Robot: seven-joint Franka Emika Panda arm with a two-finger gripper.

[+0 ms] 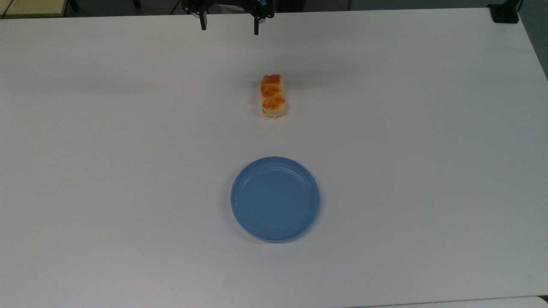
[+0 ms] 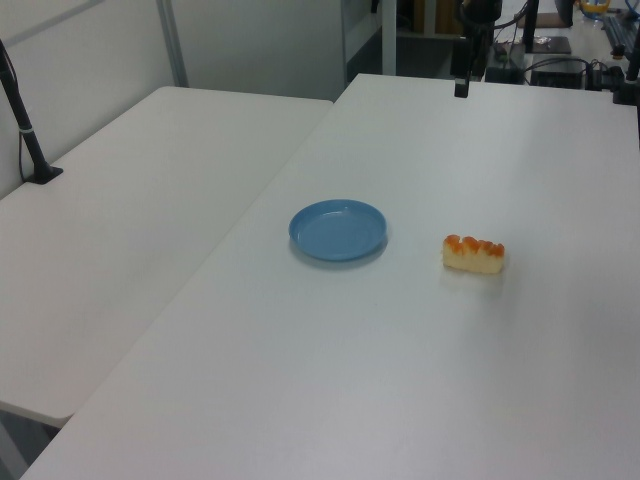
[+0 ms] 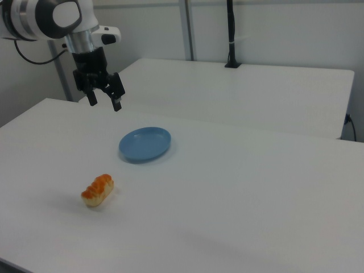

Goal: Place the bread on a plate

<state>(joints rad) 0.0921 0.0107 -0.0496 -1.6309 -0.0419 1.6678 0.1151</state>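
Note:
The bread (image 1: 272,96), pale yellow with orange-brown glazed bumps, lies lengthwise on the white table (image 1: 128,149), above the plate (image 1: 275,199) in the top view. The plate is round, light blue and holds nothing. In the left view the bread (image 2: 474,253) lies to the right of the plate (image 2: 338,230). In the right view the bread (image 3: 98,190) is nearer the camera than the plate (image 3: 145,144). My gripper (image 1: 229,25) hangs open in the air at the table's far edge, well clear of the bread. The right view shows the gripper (image 3: 104,102) high above the table with fingers spread.
A second white table (image 2: 130,240) adjoins on the left view's left, with a black post (image 2: 25,130) clamped to it. A black clamp (image 1: 505,13) sits at the top view's upper right corner. Cables and equipment (image 2: 560,65) lie beyond the far edge.

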